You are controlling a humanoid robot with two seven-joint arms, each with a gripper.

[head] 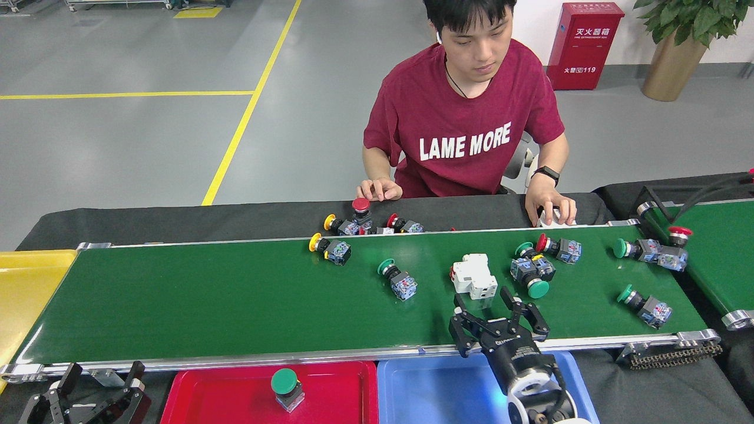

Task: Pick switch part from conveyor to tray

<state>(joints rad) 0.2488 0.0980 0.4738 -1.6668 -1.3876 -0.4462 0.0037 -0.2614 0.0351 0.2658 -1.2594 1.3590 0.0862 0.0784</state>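
A white switch part (473, 275) lies on the green conveyor (206, 300), just far of the right gripper (492, 301), whose jaws are apart and empty. The left gripper (100, 372) waits near the left, jaws apart. A person's red shirt (465, 106) reads "LAME MORE".

On the green conveyor (206, 300) a white switch part (473, 275) lies just beyond our right fingers (459, 306), apart from them. The blue tray (436, 391) sits under that arm, empty; the red tray (235, 391) holds one green-capped button (285, 386).

Green conveyor (206, 294) – push-button switches (398, 281) and a white breaker (473, 277) lie scattered on it
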